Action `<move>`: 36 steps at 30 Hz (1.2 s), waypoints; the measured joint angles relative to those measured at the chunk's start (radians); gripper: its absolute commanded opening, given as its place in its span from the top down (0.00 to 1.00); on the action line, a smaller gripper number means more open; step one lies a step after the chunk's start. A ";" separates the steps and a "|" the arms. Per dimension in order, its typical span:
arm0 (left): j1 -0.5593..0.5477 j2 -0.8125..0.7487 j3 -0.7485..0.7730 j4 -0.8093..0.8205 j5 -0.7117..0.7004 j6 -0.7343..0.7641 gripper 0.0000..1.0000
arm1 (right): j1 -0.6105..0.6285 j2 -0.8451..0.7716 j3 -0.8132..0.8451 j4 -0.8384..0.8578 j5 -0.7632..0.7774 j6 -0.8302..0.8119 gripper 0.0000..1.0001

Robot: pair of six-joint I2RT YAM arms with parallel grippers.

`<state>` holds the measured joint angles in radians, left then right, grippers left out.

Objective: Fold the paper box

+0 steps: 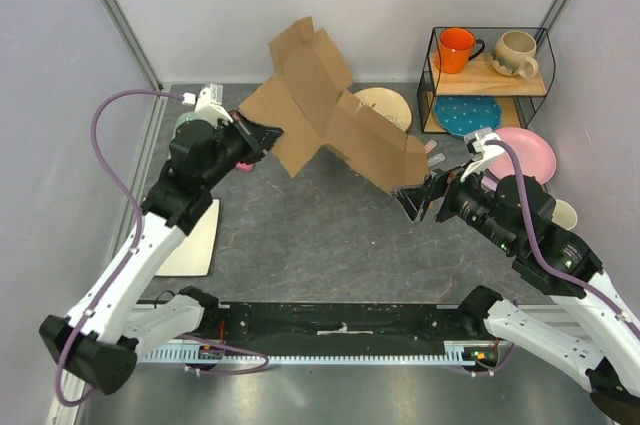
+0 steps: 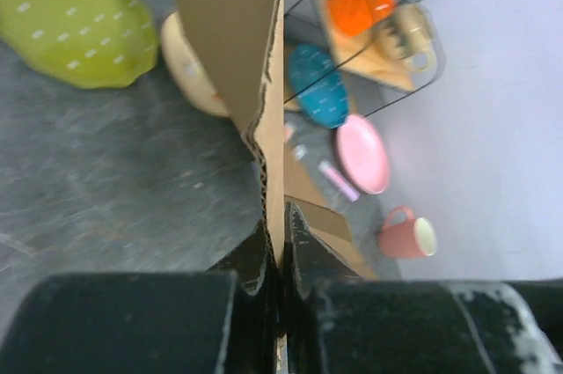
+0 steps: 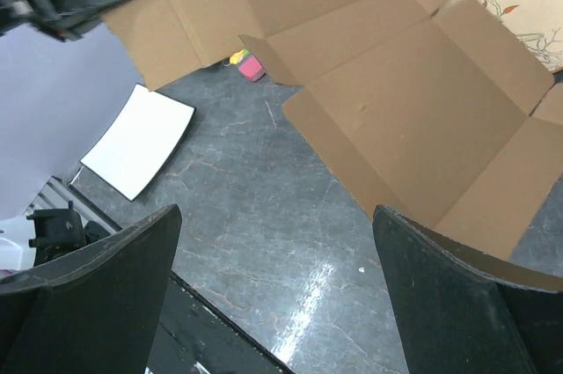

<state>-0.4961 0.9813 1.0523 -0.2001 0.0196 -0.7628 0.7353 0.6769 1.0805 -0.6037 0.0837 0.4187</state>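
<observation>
The paper box is a flat brown cardboard die-cut with flaps, lifted at a tilt over the back of the table. My left gripper is shut on its left edge. In the left wrist view the cardboard runs edge-on up from the closed left gripper. My right gripper stands open just below the sheet's near right corner. The right wrist view has only table between the right gripper's jaws, with the box spread beyond them.
A white tray lies at the left. A wire rack at the back right holds an orange mug, a beige mug and a teal plate. Nearby are a pink plate and a beige plate.
</observation>
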 measured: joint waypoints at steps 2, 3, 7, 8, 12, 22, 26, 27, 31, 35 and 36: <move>0.099 0.038 -0.017 -0.006 0.106 0.013 0.98 | 0.000 -0.002 -0.003 0.001 0.000 0.000 0.02; 0.151 0.064 -0.034 -0.006 0.167 0.018 0.98 | 0.000 -0.003 -0.007 0.000 0.000 0.000 0.02; 0.326 0.199 -0.126 0.018 0.384 0.025 0.98 | 0.000 -0.008 -0.031 -0.002 0.004 0.000 0.02; 0.356 0.238 -0.138 0.026 0.425 0.025 0.98 | 0.000 -0.008 -0.043 0.000 0.005 -0.001 0.02; 0.407 0.386 -0.143 0.026 0.520 0.056 0.98 | 0.000 -0.007 -0.101 0.000 0.011 -0.001 0.02; 0.409 0.564 0.046 -0.142 0.515 0.270 0.98 | 0.000 0.063 -0.291 0.054 0.108 0.040 0.02; 0.409 0.597 0.114 -0.229 0.407 0.343 0.74 | 0.000 0.113 -0.375 0.092 0.144 0.074 0.02; 0.409 0.599 0.119 -0.255 0.367 0.349 0.59 | 0.000 0.121 -0.386 0.096 0.144 0.081 0.02; 0.417 0.599 0.133 -0.379 0.188 0.358 0.01 | 0.000 0.142 -0.390 0.129 0.140 0.103 0.02; 0.445 0.531 0.117 -0.436 0.066 0.317 0.00 | 0.000 0.119 -0.390 0.155 0.134 0.114 0.02; 0.451 0.488 0.098 -0.428 0.050 0.301 0.01 | 0.000 0.110 -0.390 0.157 0.132 0.115 0.02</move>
<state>-0.0448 1.4689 1.1507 -0.6277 0.0696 -0.4622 0.7349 0.7868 0.6903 -0.4465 0.2157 0.5335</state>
